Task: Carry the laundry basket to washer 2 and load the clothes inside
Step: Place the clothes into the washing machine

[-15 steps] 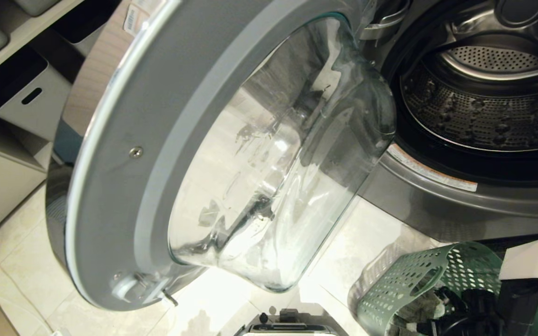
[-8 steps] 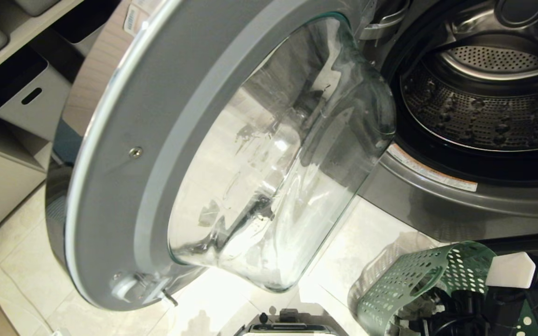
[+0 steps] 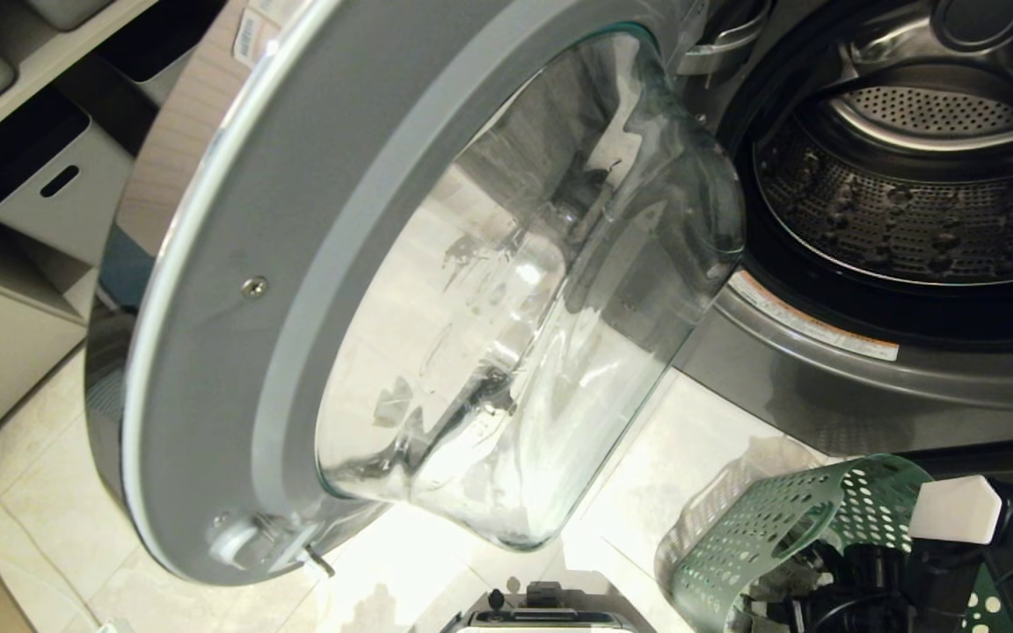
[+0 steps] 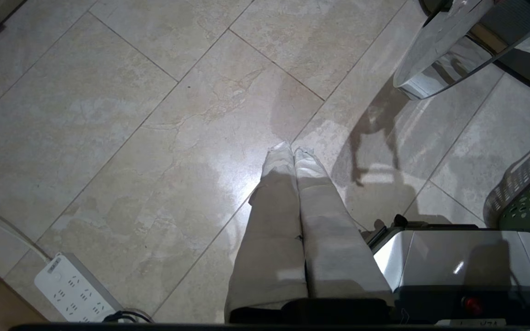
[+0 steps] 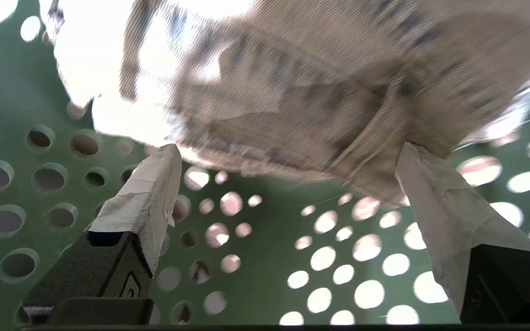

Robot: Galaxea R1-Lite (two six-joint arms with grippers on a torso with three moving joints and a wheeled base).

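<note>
Glossy beige floor tiles point(image 4: 108, 115), white power strip point(image 4: 74, 294), shelving point(image 3: 5, 264).

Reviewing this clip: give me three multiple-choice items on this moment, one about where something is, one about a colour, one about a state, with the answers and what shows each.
1. Where is the right gripper?
A. inside the laundry basket, at the clothes
B. inside the washer drum
C. above bare floor

2. What colour is the laundry basket?
A. white
B. green
C. blue

3. How does the door of the washer stand?
A. shut
B. swung wide open
C. removed

Answers:
1 A: the right wrist view shows green perforated walls around the spread fingers, with the fabric bundle at their tips.
2 B: its holed wall is green in the head view.
3 B: the glass door hangs out to the left and the drum lies exposed.
</note>
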